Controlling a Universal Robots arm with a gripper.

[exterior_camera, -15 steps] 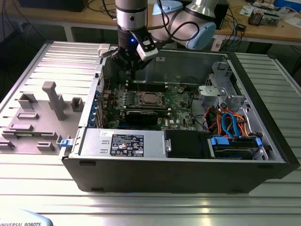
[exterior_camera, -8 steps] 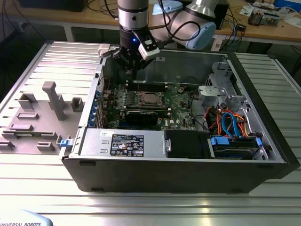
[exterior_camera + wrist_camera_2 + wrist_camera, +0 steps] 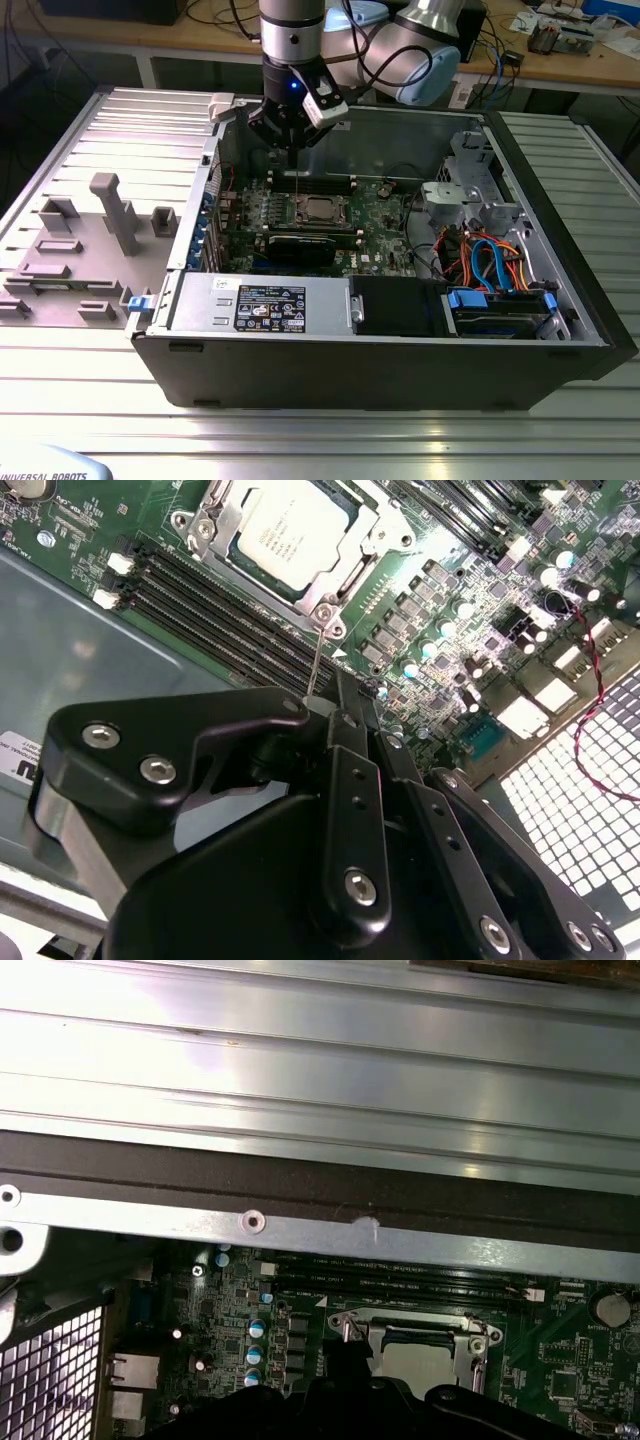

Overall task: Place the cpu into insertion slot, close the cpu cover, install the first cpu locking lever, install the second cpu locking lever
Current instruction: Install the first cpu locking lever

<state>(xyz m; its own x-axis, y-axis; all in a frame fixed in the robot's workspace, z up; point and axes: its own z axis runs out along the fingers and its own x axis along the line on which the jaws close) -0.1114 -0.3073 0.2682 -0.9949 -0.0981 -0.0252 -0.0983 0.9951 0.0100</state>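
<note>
Exterior view: the gripper [image 3: 292, 128] hangs above the open computer case [image 3: 560, 290], over the far-left part of the green motherboard [image 3: 385, 215]. A thin wire-like lever [image 3: 297, 172] runs down from its tip toward the board. The cpu [image 3: 320, 210], a flat silvery square, sits in the insertion slot [image 3: 299, 218], below and slightly to the exterior view's right of the gripper and nearer the camera. The case rests on a ribbed metal table [image 3: 330, 440]; a grey fixture block [image 3: 113, 212] stands to the exterior view's left.

Second wrist view: the black matte fingers [image 3: 352, 780] look drawn close together around the thin shiny lever [image 3: 316, 660], which rises from the slot's corner. The cpu [image 3: 290, 530] lies seated with the cpu cover [image 3: 365, 550], a silvery frame, down around it. Long black memory slots [image 3: 210, 610] lie just beside it.

First wrist view: the cpu [image 3: 420, 1360] and the cpu cover [image 3: 420, 1335] sit just past the dark gripper body [image 3: 340, 1400], with the case's steel rim [image 3: 300, 1222] beyond.
</note>
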